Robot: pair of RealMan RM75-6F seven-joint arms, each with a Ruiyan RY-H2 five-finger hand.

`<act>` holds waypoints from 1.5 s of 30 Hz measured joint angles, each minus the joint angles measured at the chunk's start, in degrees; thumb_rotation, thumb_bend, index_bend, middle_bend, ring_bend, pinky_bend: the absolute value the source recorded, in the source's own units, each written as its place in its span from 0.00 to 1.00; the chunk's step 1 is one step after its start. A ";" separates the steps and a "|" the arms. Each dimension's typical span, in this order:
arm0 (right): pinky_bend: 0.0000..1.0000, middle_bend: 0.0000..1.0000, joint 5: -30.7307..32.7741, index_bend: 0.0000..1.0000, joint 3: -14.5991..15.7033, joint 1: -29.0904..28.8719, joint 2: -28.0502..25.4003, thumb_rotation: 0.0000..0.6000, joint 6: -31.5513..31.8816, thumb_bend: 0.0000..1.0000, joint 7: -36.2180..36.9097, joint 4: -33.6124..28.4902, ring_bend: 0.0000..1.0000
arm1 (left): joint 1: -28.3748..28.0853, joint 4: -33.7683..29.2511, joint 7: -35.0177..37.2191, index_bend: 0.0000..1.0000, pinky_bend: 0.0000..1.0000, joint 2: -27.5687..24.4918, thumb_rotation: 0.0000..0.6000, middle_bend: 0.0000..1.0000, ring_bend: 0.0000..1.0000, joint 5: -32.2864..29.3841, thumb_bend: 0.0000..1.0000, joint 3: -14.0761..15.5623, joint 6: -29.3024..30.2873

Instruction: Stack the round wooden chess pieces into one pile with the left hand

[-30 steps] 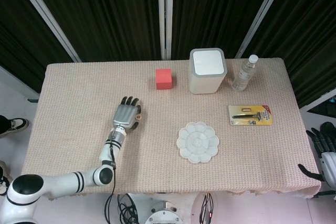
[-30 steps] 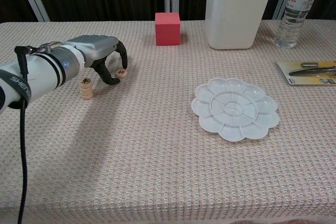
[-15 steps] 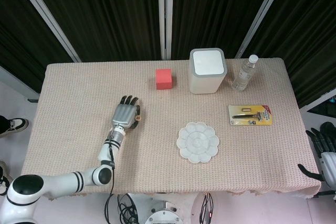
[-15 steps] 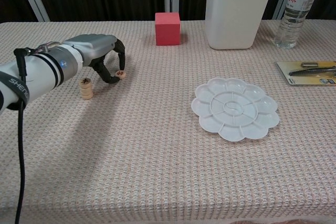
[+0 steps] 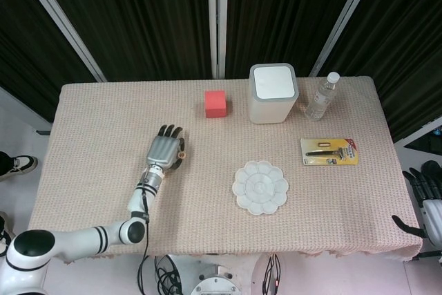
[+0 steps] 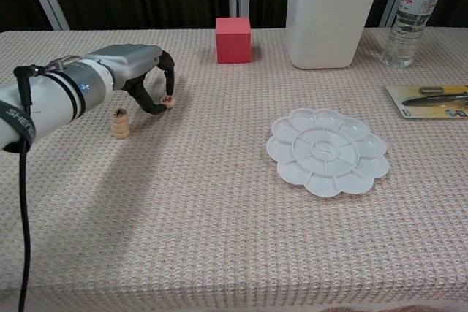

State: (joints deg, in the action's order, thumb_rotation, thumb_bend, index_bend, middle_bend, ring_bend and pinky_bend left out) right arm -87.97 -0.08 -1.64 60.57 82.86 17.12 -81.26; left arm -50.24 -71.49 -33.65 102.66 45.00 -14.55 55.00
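Left robot hand [image 6: 139, 71] with chess piece [image 6: 168, 101], about as high as before

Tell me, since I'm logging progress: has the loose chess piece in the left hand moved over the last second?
No, not noticeably. The chess piece, pinched by the left hand, is still to the right of the stack, about where it was.

Left arm extended low over the table; left hand [image 6: 135, 71] palm down, fingers [image 6: 167, 78] curled, pinching a small round wooden chess piece [image 6: 168, 101]. Right hand [image 5: 428, 198] off the table's right edge, fingers apart, holding nothing.
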 measured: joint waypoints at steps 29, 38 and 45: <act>0.00 0.00 -2.56 0.00 0.23 0.97 -2.19 1.00 4.00 0.15 -1.58 -4.48 0.00 | 8.02 -34.96 -10.38 0.49 0.00 -18.83 1.00 0.10 0.00 -1.76 0.30 7.16 16.34; 0.00 0.00 -2.22 0.00 0.39 1.03 -1.75 1.00 3.54 0.15 -1.92 -4.04 0.00 | 8.91 -30.44 -7.00 0.49 0.00 -16.22 1.00 0.11 0.00 1.50 0.30 8.16 15.50; 0.00 0.00 -1.97 0.00 0.47 0.99 -1.44 1.00 3.01 0.15 -1.78 -3.49 0.00 | 8.81 -27.23 -5.21 0.50 0.00 -15.23 1.00 0.11 0.00 0.94 0.30 7.30 13.45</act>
State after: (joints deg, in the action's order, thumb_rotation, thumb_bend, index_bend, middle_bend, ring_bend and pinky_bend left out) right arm -89.94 0.39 -0.65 59.14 85.88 15.34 -84.75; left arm -41.43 -98.71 -38.87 87.42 45.95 -7.26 68.45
